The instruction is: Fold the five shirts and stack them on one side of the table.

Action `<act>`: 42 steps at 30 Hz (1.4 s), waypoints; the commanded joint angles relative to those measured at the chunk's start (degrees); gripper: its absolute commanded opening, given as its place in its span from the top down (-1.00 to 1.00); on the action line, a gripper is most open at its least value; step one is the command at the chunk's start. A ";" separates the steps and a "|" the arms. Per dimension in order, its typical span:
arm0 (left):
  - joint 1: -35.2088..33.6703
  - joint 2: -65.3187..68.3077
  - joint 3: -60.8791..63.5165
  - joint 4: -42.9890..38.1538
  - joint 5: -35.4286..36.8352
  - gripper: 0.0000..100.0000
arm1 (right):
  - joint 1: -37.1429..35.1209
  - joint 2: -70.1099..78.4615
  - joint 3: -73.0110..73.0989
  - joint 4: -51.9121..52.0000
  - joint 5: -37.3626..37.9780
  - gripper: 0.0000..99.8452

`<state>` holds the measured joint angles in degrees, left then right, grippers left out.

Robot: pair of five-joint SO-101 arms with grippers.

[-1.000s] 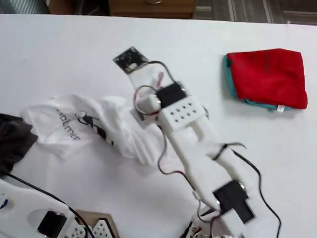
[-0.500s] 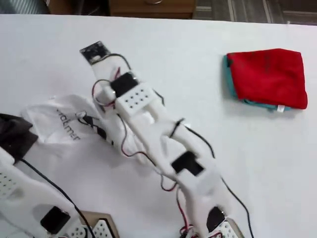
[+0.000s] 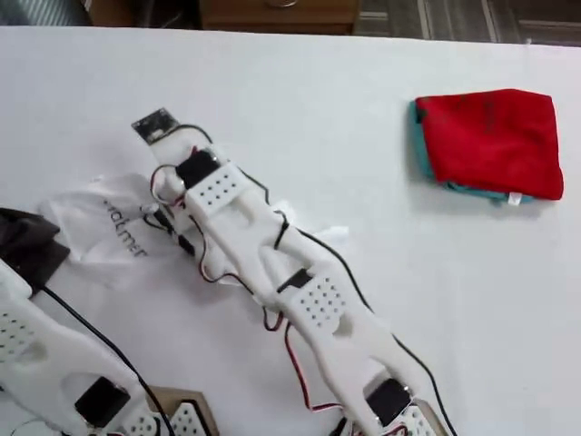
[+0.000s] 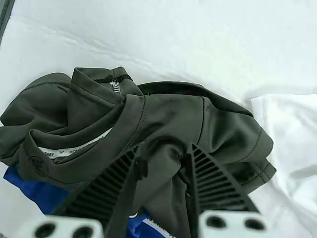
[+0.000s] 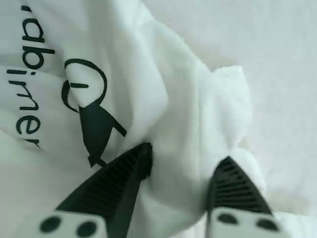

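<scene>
A crumpled white shirt (image 3: 100,227) with black print lies at the table's left. My right gripper (image 5: 185,161) hangs open just above its folds (image 5: 163,89), white cloth showing between the fingers. A dark grey shirt (image 4: 163,114) is bunched on top of a blue shirt (image 4: 34,191) at the far left edge (image 3: 23,250). My left gripper (image 4: 166,156) is open over the grey shirt, fingertips close to the fabric. A folded red shirt (image 3: 490,136) lies on a folded teal shirt (image 3: 419,145) at the back right.
The right arm (image 3: 272,263) stretches diagonally from the front middle toward the white shirt, covering part of it. The left arm (image 3: 45,354) rises at the front left. The white table (image 3: 327,91) has bare room between the arms and the red stack.
The right arm has swung left from the table's middle, and its gripper now sits over the white shirt. The left arm has come up at the front left, over the dark shirt.
</scene>
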<state>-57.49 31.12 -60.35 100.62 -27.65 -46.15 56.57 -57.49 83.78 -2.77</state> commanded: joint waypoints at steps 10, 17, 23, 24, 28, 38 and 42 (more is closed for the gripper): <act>6.77 -3.52 -0.22 1.49 0.44 0.71 | 18.33 -0.22 -28.84 16.04 0.09 0.96; 17.76 -3.43 5.58 1.41 0.53 0.70 | 29.14 -0.04 -37.89 17.10 14.07 0.96; 30.59 -3.43 20.09 -3.25 5.80 0.70 | 32.84 3.03 -35.52 17.01 18.90 0.96; 32.53 -3.43 21.67 -4.57 6.33 0.70 | 33.19 3.74 -35.52 17.01 18.90 0.96; 37.36 -3.43 24.57 -13.80 9.41 0.62 | 34.77 6.20 -35.52 17.10 18.90 0.96; 42.99 4.40 24.48 -28.13 21.80 0.61 | 35.56 5.41 -34.11 17.80 18.90 0.96; 44.31 7.12 24.48 -28.04 21.89 0.62 | 32.48 -2.24 -24.53 17.89 18.73 0.96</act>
<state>-13.98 38.59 -35.12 73.45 -6.55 -11.16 63.08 -87.30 100.04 15.78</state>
